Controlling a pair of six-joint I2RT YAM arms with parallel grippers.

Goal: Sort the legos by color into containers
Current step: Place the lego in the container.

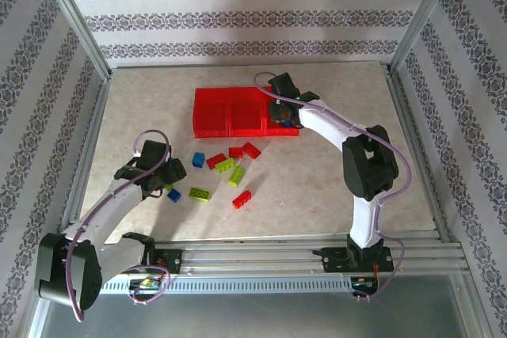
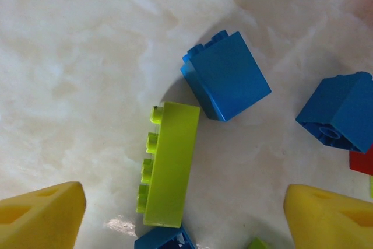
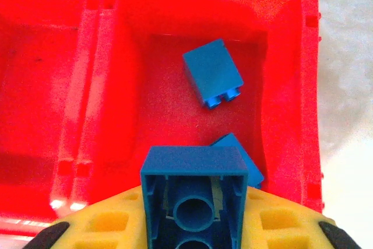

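The containers [image 1: 230,112] are three joined red bins at the back of the table. My right gripper [image 1: 281,114] hangs over the right bin [image 3: 145,56], shut on a blue lego [image 3: 194,193] held open side up between its yellow fingers [image 3: 111,223]. Two blue legos [image 3: 213,73] [image 3: 242,158] lie in that bin. My left gripper [image 1: 165,178] is open low over the table. Between its yellow fingertips [image 2: 44,217] lies a lime green lego [image 2: 169,164] on its side, with blue legos [image 2: 226,77] [image 2: 341,112] beyond it.
Red [image 1: 242,199], green [image 1: 199,194] and blue [image 1: 198,159] legos lie scattered on the marble tabletop between the bins and the arms' bases. Another blue lego [image 2: 163,240] touches the green one's near end. A metal frame and patterned walls close in the table.
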